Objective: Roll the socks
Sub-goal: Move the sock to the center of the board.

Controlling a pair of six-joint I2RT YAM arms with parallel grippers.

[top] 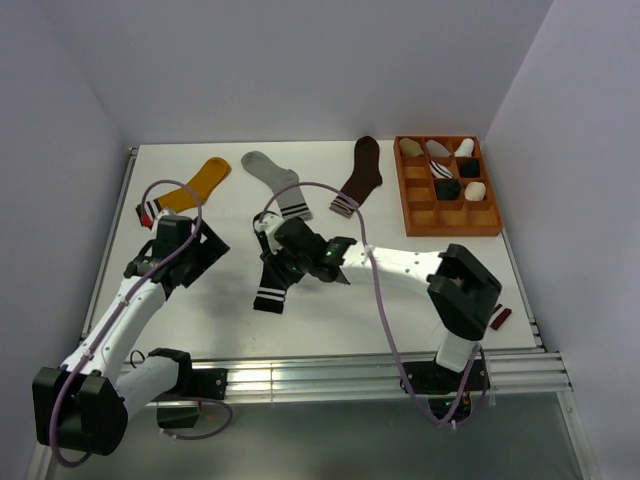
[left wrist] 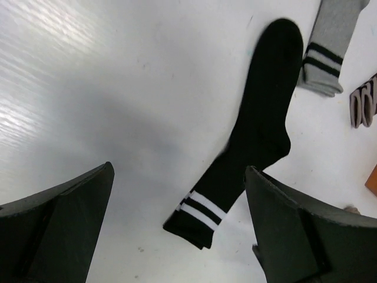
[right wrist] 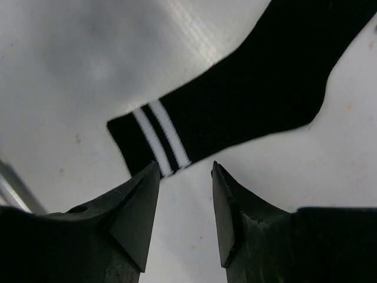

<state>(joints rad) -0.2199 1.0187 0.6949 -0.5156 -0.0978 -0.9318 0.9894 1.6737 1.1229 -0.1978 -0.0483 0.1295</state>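
A black sock with two white cuff stripes [top: 270, 292] lies flat on the white table, cuff toward the near edge. My right gripper [top: 287, 243] hovers over its upper part. In the right wrist view the sock [right wrist: 247, 100] lies just beyond the right gripper [right wrist: 185, 166], whose jaws stand a narrow gap apart with only bare table between them; one fingertip overlaps the cuff's edge. My left gripper [top: 207, 246] is to the sock's left, wide open and holding nothing. In the left wrist view the sock [left wrist: 259, 130] lies ahead of the left gripper [left wrist: 178, 171].
At the back lie a mustard-yellow sock [top: 198, 185], a light grey sock [top: 280, 185] and a dark brown sock [top: 360, 175]. An orange divided tray [top: 450, 229] holding several rolled socks stands at the back right. A small dark red object [top: 500, 318] lies near the right arm's base.
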